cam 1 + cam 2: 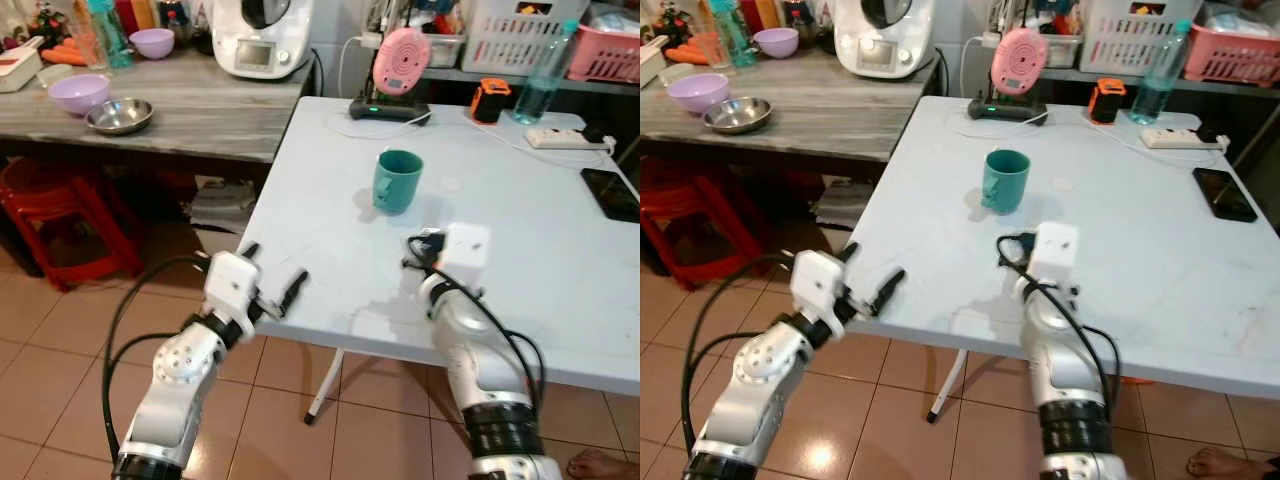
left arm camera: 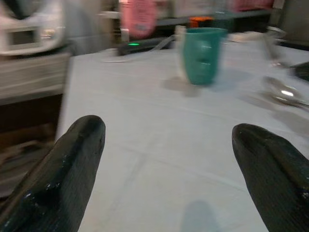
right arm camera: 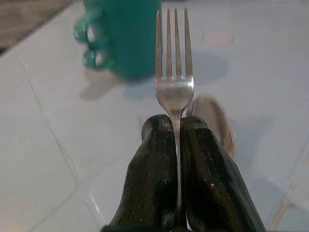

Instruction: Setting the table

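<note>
Holding a fork point(image 3: 175, 82) by its handle, the right gripper point(image 3: 176, 126) hovers mid-frame below the teal mug point(image 1: 397, 180); thin, stiff, slick steel could slip. Left gripper point(image 2: 169, 145) gapes wide over the table point(image 1: 540, 230).

Even daylight, soft shadows on the white table point(image 1: 520, 290); left wrist view motion-blurred, background soft.

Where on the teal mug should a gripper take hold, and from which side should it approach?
Grip the teal mug by its rim and wall from above: it stands upright with its mouth open. Its handle faces the robot's left, so the open left gripper could probably pinch that instead.
</note>
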You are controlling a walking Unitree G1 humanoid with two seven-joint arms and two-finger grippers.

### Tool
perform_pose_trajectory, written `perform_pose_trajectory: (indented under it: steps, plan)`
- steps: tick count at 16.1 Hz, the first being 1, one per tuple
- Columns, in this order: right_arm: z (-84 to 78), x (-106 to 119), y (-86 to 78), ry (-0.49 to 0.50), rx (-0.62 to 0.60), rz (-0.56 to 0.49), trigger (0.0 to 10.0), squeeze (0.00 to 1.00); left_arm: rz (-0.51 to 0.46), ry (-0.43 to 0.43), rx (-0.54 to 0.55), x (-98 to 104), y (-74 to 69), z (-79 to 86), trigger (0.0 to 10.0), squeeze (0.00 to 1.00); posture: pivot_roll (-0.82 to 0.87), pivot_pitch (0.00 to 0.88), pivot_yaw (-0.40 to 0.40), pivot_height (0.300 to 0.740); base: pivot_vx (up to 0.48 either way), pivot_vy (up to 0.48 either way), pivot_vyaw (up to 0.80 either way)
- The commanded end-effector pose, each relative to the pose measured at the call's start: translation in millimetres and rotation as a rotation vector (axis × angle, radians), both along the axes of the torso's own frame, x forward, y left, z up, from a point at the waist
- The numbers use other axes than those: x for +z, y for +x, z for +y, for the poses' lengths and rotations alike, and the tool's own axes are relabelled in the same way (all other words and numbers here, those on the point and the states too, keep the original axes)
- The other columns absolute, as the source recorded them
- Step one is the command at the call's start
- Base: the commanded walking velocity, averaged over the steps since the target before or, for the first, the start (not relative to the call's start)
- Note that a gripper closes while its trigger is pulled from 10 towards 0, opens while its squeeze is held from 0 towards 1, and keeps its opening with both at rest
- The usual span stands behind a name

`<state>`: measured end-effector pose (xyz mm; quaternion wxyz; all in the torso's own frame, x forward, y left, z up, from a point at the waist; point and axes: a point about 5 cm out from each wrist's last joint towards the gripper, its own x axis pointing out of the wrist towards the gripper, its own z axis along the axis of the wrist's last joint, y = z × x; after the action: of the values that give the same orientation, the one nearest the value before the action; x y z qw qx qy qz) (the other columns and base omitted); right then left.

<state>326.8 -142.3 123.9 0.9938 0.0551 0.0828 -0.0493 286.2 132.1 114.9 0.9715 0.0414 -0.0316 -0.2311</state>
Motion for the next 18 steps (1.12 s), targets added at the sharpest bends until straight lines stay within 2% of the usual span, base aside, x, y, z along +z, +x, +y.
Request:
perform_pose_trajectory:
  steps: [1,3,5,9,14,18]
  plan:
    - [-0.7,6.1,-5.5,-0.021,0.012,-0.049,10.0,0.00,0.014,-0.026,0.060,0.3,6.0,4.6,10.0,0.00,-0.04,0.000,-0.014,0.740,0.000,0.000,0.00]
    - [-7.7,7.3,-14.0,-0.020,-0.015,-0.073,10.0,0.00,0.038,-0.070,0.097,-0.8,9.5,7.0,10.0,0.00,-0.05,0.000,-0.013,0.740,0.000,0.000,0.00]
    - [-15.6,8.2,-21.2,-0.029,-0.040,-0.081,10.0,0.00,0.034,-0.073,0.102,-1.0,10.9,5.7,10.0,0.00,-0.05,0.000,-0.012,0.740,0.000,0.000,-0.20]
    - [-25.7,9.0,-25.9,-0.047,-0.059,-0.088,10.0,0.00,0.034,-0.086,0.125,-0.9,14.3,3.8,10.0,0.00,-0.06,0.000,-0.009,0.740,0.000,0.342,-0.77]
    - [-18.9,6.3,-27.8,-0.042,-0.045,-0.083,10.0,0.00,0.024,-0.089,0.122,-0.1,14.4,1.1,10.0,0.00,-0.05,0.000,-0.010,0.740,0.000,0.439,-0.69]
    - [-13.4,6.9,-27.4,-0.049,-0.013,-0.097,10.0,0.00,0.017,-0.083,0.122,0.9,15.1,1.7,10.0,0.00,-0.04,0.000,-0.010,0.740,0.000,0.446,0.00]
